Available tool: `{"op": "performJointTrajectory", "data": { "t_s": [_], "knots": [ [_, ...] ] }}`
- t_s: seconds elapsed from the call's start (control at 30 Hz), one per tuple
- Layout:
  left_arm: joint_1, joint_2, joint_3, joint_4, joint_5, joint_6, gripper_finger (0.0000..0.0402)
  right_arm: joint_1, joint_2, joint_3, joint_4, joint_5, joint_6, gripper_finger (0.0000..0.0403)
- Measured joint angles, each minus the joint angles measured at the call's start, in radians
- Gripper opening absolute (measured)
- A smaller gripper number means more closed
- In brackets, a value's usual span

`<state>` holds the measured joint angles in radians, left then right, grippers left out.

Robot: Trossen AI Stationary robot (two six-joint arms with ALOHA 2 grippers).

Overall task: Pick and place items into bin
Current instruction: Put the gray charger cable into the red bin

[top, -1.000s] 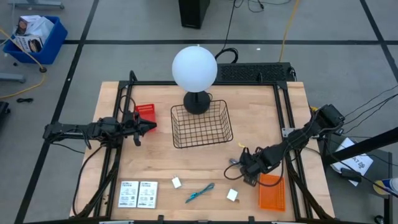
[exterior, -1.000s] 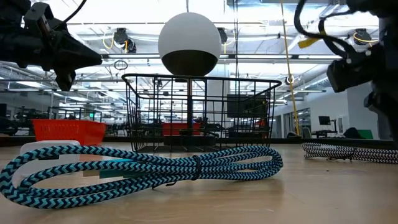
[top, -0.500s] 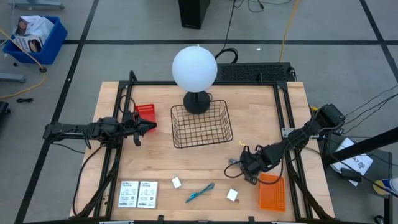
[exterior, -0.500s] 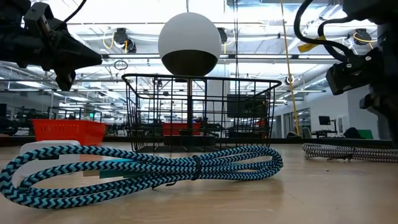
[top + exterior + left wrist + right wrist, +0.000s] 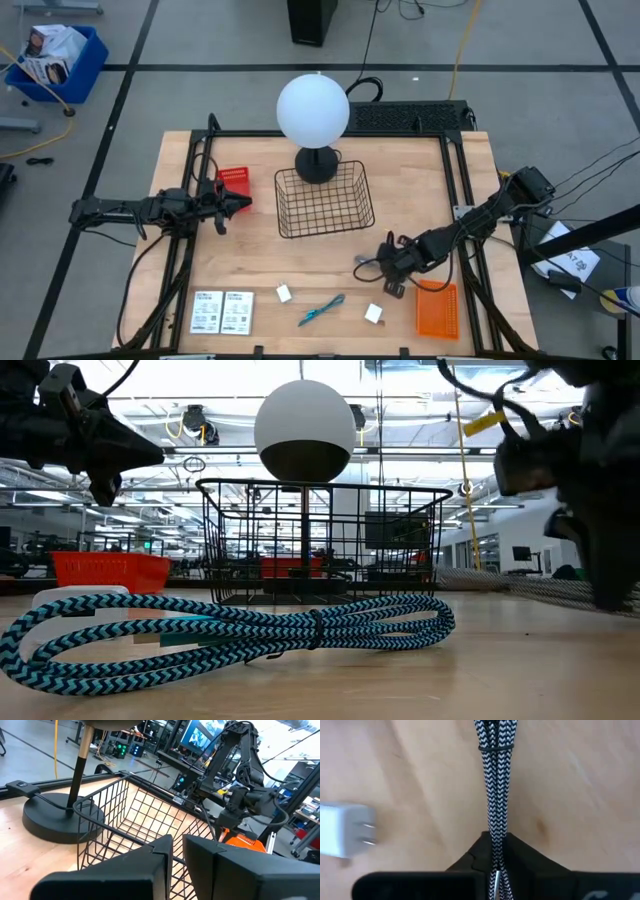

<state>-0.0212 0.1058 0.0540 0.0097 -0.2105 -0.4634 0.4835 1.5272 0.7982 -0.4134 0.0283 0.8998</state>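
My right gripper [image 5: 384,272] is low over the table's right half, shut on a black-and-white braided cable bundle [image 5: 495,795]. A white plug block [image 5: 345,836] lies beside it. Two small white blocks [image 5: 284,293] [image 5: 373,312], a teal cable coil [image 5: 321,309] and two white cards [image 5: 222,311] lie flat near the front edge. The black wire bin [image 5: 323,200] stands mid-table. My left gripper [image 5: 243,203] hovers slightly open to the left of the bin, holding nothing. My right gripper pinches the bundled strands of the braided cable [image 5: 495,840] between its two fingers, some way from the black band [image 5: 495,748] that ties them. The fingers come from above, pointing down. The cable's free length [image 5: 500,584] slants off above the table.
A white globe lamp [image 5: 313,108] stands right behind the bin. A small red basket [image 5: 233,180] sits by my left gripper and an orange one [image 5: 437,309] at the front right. A teal-and-black braided cable coil [image 5: 230,625] lies close before the low camera.
My right gripper has moved a little toward the table's left edge and taken the black-and-white cable along. The cable lay flat on the table before; now its length slants up off the wood.
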Motion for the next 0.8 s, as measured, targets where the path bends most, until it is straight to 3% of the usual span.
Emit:
{"op": "performJointTrajectory", "data": {
  "t_s": [0.17, 0.37, 0.6, 0.8],
  "knots": [
    [0.000, 0.000, 0.000, 0.024, 0.049, -0.026, 0.0060, 0.000, 0.000, 0.000, 0.131, -0.002, -0.052, 0.0016],
    [-0.013, 0.000, 0.000, 0.133, 0.208, -0.006, 0.0124, 0.000, 0.000, 0.000, 0.277, 0.021, -0.091, 0.0019],
    [-0.046, 0.032, 0.000, 0.254, 0.210, -0.002, 0.0211, -0.028, -0.001, 0.000, 0.545, 0.056, -0.249, 0.0018],
    [-0.060, 0.090, 0.001, 0.353, 0.205, 0.028, 0.0245, -0.074, -0.001, 0.001, 0.774, 0.101, -0.418, 0.0018]
  ]
}}
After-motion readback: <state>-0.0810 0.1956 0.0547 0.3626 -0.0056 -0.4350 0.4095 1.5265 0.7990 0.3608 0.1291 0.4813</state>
